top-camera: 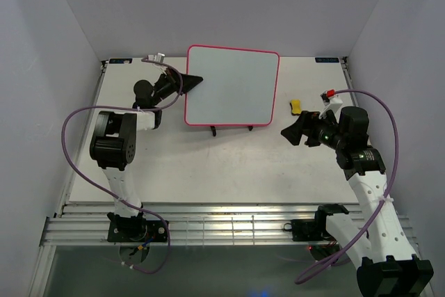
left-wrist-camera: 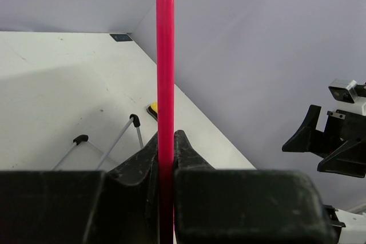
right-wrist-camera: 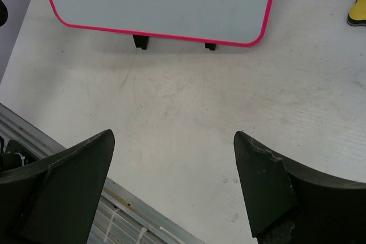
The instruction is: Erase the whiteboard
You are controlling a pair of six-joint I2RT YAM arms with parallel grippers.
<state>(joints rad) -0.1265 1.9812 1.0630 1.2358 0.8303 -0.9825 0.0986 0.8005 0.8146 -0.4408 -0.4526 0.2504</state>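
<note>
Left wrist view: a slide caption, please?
Left gripper shut on the whiteboard, seen edge-on; wire stand beyond.

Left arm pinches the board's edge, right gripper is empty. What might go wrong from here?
1. The left gripper clamps the whiteboard only by its thin pink frame; wiping pressure could twist it loose.
2. The board seems propped on a grey wire stand; a push might tip it.
3. The right gripper is open and empty; reaching for the yellow eraser could knock it away.
</note>
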